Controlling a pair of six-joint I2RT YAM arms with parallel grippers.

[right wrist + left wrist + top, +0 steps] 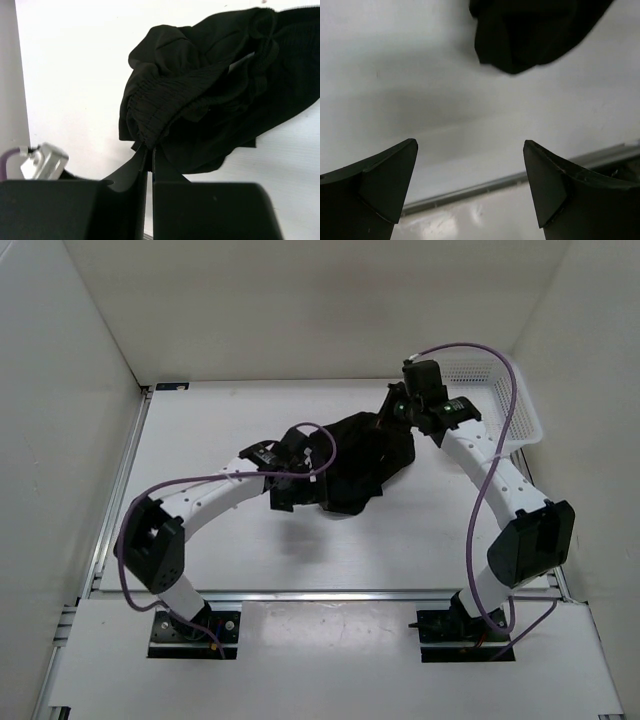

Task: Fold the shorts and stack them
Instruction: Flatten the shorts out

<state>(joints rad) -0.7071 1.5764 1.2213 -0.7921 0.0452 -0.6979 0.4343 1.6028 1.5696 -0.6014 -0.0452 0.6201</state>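
Note:
The black shorts [355, 460] lie crumpled in a heap on the white table, partly lifted at the right. My right gripper [150, 149] is shut on the ribbed waistband of the shorts [210, 95], holding that edge up near the basket. In the top view the right gripper [393, 408] sits at the heap's upper right corner. My left gripper [470, 150] is open and empty, its fingers [385, 175] wide apart over bare table, with a fold of the shorts [530, 35] just beyond. In the top view the left gripper [300, 455] is at the heap's left edge.
A white plastic mesh basket [505, 400] stands at the back right, behind the right arm. White walls enclose the table on three sides. A metal rail [320, 595] runs along the table's near edge. Purple cables loop over both arms.

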